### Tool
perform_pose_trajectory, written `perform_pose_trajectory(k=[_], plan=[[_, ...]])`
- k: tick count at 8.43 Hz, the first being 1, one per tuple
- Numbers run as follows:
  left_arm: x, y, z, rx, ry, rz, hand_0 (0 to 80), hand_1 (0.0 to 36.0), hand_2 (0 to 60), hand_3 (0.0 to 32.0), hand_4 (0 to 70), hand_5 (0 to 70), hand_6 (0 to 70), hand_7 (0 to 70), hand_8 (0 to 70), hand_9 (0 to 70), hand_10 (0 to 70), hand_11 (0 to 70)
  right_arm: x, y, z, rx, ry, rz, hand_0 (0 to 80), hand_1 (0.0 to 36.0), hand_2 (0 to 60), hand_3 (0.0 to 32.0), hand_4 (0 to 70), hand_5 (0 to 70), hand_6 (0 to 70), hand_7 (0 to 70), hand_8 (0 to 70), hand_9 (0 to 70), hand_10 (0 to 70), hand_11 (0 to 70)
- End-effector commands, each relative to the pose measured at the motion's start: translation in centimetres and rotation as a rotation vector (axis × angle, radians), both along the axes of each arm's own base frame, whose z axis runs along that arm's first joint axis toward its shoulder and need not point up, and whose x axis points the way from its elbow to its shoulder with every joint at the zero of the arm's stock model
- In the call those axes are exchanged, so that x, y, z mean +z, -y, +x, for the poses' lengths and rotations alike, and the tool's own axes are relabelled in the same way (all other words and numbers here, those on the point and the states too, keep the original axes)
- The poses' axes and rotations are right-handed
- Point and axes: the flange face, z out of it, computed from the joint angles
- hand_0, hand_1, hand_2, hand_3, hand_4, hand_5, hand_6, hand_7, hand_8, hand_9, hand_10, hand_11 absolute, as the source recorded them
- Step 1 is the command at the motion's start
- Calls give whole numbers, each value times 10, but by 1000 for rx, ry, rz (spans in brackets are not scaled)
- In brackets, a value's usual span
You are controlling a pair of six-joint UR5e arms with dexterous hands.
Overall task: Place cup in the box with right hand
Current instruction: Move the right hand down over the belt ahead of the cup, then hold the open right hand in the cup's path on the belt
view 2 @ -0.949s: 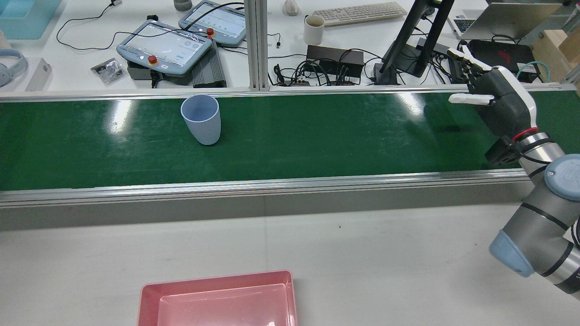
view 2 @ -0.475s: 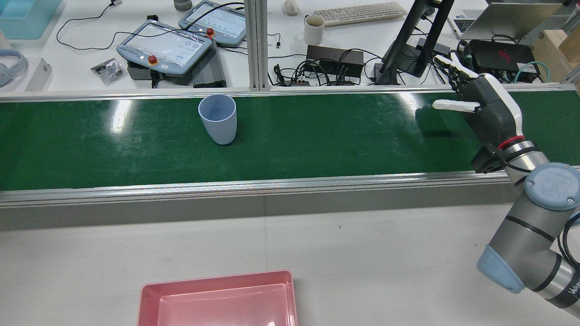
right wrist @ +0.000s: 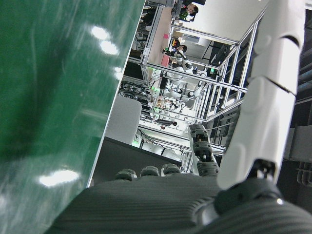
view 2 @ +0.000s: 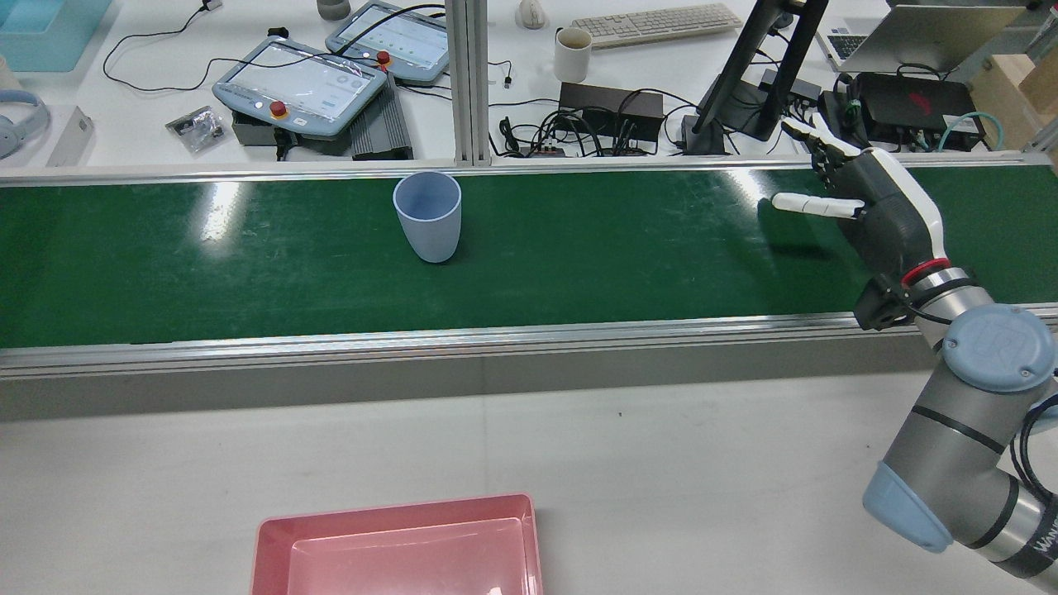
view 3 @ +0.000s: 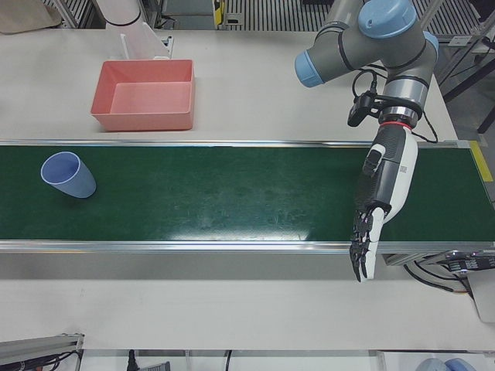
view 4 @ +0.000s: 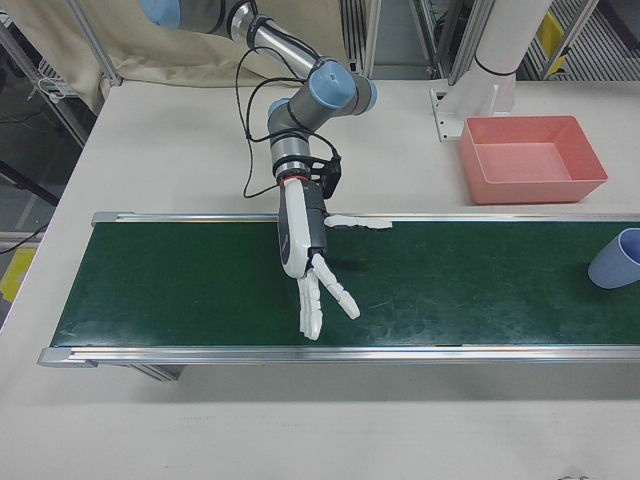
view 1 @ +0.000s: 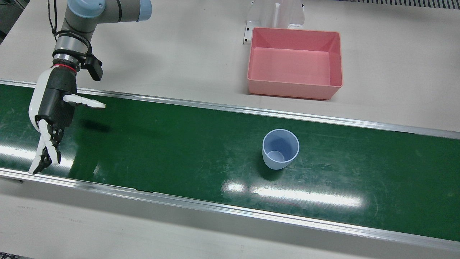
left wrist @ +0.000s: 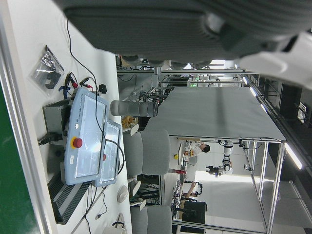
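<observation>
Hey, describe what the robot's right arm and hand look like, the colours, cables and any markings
The right arm is a grey metal tube with pale blue joint caps; one round cap carries an embossed logo. A thin black cable runs alongside it. At the wrist sit black bands, a red ring and a small black box. The right hand has a dark ribbed palm under a white shell, with slim white and black segmented fingers.
</observation>
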Motion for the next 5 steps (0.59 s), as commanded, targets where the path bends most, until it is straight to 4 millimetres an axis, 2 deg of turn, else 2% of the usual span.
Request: perform_pose_trajectory(k=[1, 5], plan=[[0, 0, 1, 1, 0, 0, 0, 0, 0, 0, 0, 0, 0, 0, 0, 0, 0, 0, -10, -2, -20, -31, -10, 13, 502, 182, 54, 0, 0, 50, 11, 0, 0, 0, 0, 0], [0, 0, 0, 0, 0, 0, 0, 0, 0, 0, 0, 0, 0, 0, 0, 0, 0, 0, -10, -3, -19, -31, -6, 12, 503, 173, 28, 0, 0, 49, 9, 0, 0, 0, 0, 0]])
